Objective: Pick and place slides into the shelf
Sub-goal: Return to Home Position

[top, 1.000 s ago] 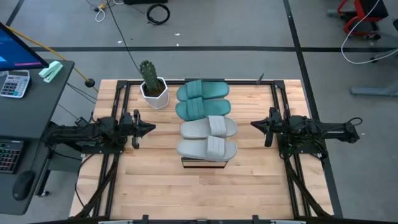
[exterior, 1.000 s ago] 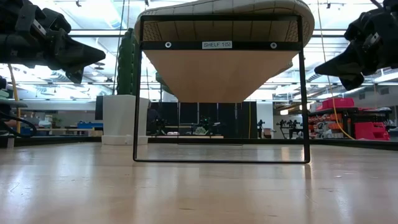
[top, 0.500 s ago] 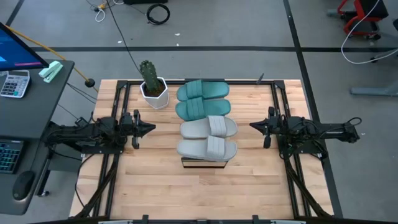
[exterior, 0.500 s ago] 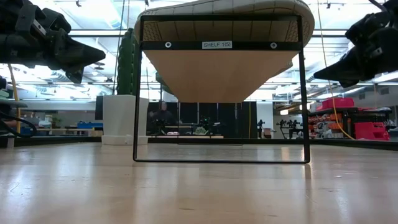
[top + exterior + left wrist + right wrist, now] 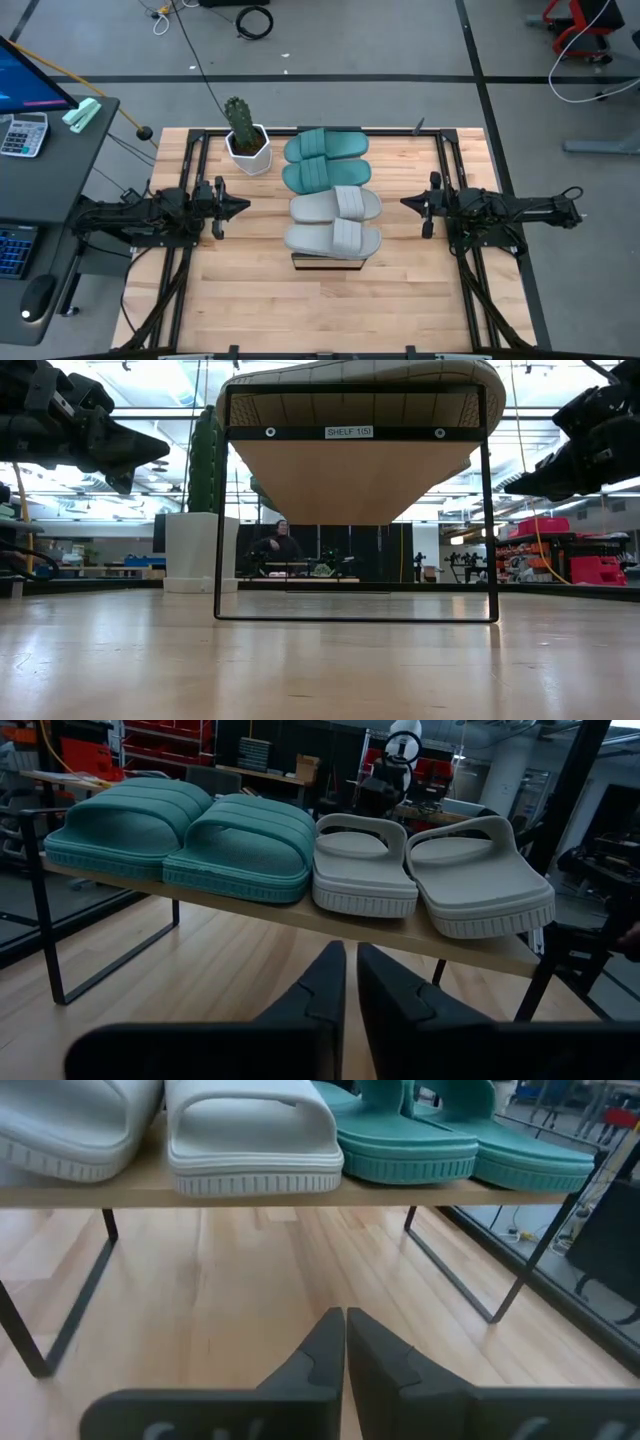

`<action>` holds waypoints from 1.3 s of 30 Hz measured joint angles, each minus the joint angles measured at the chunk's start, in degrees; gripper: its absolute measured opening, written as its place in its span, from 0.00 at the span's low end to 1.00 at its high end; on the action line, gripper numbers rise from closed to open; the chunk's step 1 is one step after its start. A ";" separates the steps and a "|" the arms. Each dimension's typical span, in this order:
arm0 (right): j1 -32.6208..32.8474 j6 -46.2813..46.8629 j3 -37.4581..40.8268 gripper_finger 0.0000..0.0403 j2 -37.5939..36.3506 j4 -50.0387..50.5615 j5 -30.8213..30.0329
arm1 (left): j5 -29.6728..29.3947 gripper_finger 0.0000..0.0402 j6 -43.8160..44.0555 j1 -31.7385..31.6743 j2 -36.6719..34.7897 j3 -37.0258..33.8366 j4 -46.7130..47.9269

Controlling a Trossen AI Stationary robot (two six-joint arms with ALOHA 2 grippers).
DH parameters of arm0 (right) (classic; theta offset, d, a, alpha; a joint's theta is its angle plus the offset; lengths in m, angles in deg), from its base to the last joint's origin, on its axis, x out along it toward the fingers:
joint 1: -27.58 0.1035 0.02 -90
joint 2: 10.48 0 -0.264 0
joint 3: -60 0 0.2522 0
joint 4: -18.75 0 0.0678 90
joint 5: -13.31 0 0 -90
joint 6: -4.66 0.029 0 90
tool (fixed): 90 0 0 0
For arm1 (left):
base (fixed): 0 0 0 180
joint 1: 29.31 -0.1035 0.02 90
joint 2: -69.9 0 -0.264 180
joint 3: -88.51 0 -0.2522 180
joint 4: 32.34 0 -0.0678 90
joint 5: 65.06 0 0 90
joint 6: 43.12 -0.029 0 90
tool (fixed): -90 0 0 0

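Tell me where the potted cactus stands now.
High view: the potted cactus stands on the table, on the left arm's side, just beside the teal slides at one end of the shelf.

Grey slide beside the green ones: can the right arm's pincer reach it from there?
Probably yes. The right pincer sits shut beside that grey slide, nothing between them, and it lies uncovered on the shelf.

Left gripper (image 5: 243, 206) closed, right gripper (image 5: 406, 203) closed, 2 arms level, facing inward
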 joint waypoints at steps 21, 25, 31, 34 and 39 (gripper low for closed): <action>-0.02 -7.74 0.00 0.05 0.02 0.09 -0.25 | 0.00 0.08 -0.02 0.00 0.00 0.00 0.00; -0.02 -7.72 0.00 0.05 0.02 0.09 -0.26 | 0.00 0.09 -0.02 -0.01 0.00 0.00 0.00; -0.02 -7.72 0.00 0.05 0.02 0.09 -0.26 | 0.00 0.10 0.01 0.00 0.00 0.00 0.00; -0.02 -7.70 0.00 0.05 0.02 0.09 -0.26 | 0.00 0.09 0.03 -0.01 0.00 0.00 0.00; -0.02 -7.68 0.00 0.05 0.02 0.09 -0.26 | 0.02 0.07 0.01 -0.02 0.00 0.02 0.00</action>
